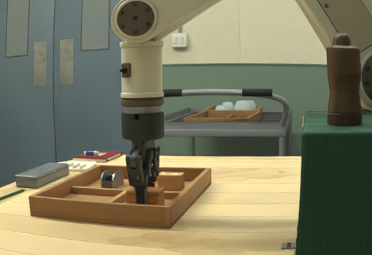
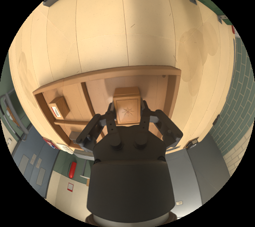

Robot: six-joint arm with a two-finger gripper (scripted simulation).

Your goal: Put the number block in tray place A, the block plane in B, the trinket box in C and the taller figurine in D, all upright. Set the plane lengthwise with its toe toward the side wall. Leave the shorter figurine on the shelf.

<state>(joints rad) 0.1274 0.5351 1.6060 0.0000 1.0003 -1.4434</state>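
The trinket box [image 1: 145,195] [image 2: 126,106], a small wooden box with a star carved on its lid, stands upright in a near compartment of the wooden tray [image 1: 120,193], and my gripper [image 1: 141,198] [image 2: 127,117] is closed on its sides. The number block [image 1: 171,180] [image 2: 59,107] sits upright in the compartment behind it. The grey block plane [image 1: 112,178] rests in a rear compartment to the left. A tall brown figurine [image 1: 344,81] stands on the green shelf at the right.
A grey metal case [image 1: 42,174] lies left of the tray, with a red book [image 1: 97,156] and a pencil [image 1: 5,196] nearby. A cart [image 1: 233,122] with another tray stands behind the table. The green shelf block [image 1: 344,182] fills the right side.
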